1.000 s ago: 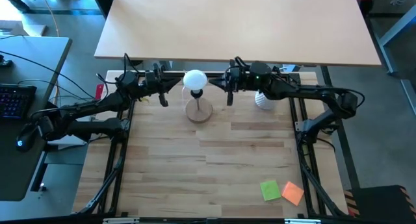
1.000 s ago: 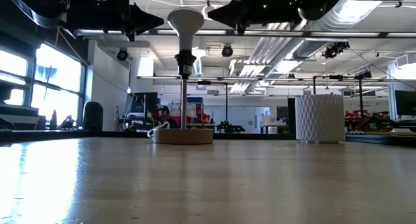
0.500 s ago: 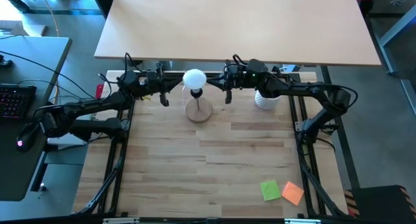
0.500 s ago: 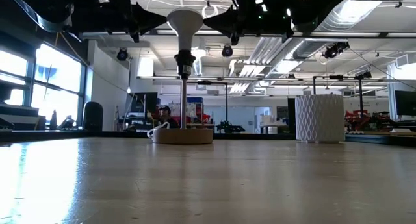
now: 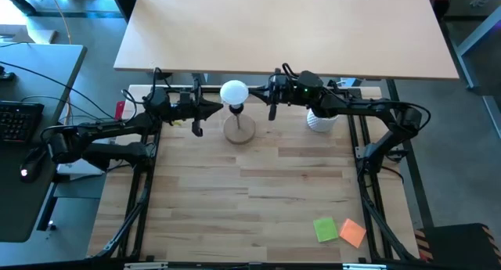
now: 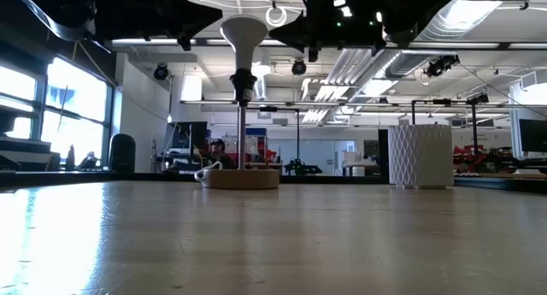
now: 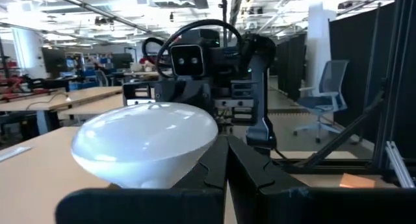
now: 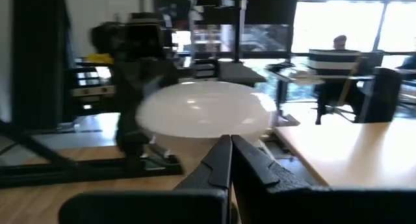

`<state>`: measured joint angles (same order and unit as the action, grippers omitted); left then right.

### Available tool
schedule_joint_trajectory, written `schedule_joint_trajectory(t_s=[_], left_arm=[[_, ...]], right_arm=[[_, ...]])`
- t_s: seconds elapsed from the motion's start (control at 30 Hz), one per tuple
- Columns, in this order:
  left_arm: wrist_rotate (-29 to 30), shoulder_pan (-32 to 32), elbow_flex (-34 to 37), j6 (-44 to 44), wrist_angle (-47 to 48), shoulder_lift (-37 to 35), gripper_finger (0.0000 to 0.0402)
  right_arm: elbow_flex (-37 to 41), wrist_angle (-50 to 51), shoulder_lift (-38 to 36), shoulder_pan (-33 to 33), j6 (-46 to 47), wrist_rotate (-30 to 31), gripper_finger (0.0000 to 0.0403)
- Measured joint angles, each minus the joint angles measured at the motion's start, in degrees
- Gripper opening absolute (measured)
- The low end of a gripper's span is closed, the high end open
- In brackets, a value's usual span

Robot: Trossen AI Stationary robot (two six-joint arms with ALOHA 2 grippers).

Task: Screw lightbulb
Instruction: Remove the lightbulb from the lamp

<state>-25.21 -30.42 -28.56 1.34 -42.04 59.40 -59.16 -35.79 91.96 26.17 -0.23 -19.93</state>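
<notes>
The white lightbulb (image 5: 234, 92) stands upright with its neck in the black socket (image 6: 243, 79) on top of the stem of the round wooden lamp base (image 5: 239, 132). My left gripper (image 5: 213, 107) is shut and points level at the globe from the table's left. In the left wrist view, the lightbulb (image 7: 146, 141) lies just beside its fingertips. My right gripper (image 5: 257, 102) is shut and points level at the globe from the table's right. In its wrist view, the lightbulb (image 8: 205, 113) lies just past its fingertips. My left gripper has its shut fingertips (image 7: 221, 160) level at the left side of the bulb's globe (image 6: 229, 25); I cannot tell whether they touch it. My right gripper has its shut fingertips (image 8: 224, 152) level at the right side of the globe (image 6: 261, 25); I cannot tell whether they touch it.
A white ribbed cup (image 5: 318, 120) stands to the right of the lamp base, under my right arm. A green note (image 5: 326, 229) and an orange note (image 5: 353, 232) lie near the front right corner. A larger table (image 5: 286, 27) stands beyond the far edge.
My left gripper has gone mainly toward the table's front, along the left side of the bulb's globe. My right gripper has gone toward the table's left, closer to the globe, and sunk a little. Both stay shut. The bulb and lamp base have kept still.
</notes>
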Motion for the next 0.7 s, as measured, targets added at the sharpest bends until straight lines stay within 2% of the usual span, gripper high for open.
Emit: schedule_joint_trajectory(t_s=[0.17,0.3,0.37,0.53,0.7], left_arm=[[0.17,0.18,0.00,0.13,0.41,-0.02,0.0000],[0.87,-1.05,0.00,-0.07,2.77,-0.94,0.0000],[1.16,-2.36,0.00,-0.99,3.58,-1.43,0.0000],[1.97,-6.83,-0.01,-1.46,0.61,-1.51,0.0000],[0.72,-10.11,-0.04,0.92,-2.49,-0.34,0.0000]], right_arm=[[0.00,1.19,-0.25,0.19,-0.40,5.75,0.0000],[-0.02,3.84,-2.76,0.28,-2.57,6.41,0.0000],[-0.02,6.04,-4.46,0.28,-3.35,3.85,0.0000],[-0.02,7.34,-5.57,0.25,-1.51,-9.08,0.0000],[-0.02,5.92,-3.92,0.26,-1.08,-10.37,0.0000]])
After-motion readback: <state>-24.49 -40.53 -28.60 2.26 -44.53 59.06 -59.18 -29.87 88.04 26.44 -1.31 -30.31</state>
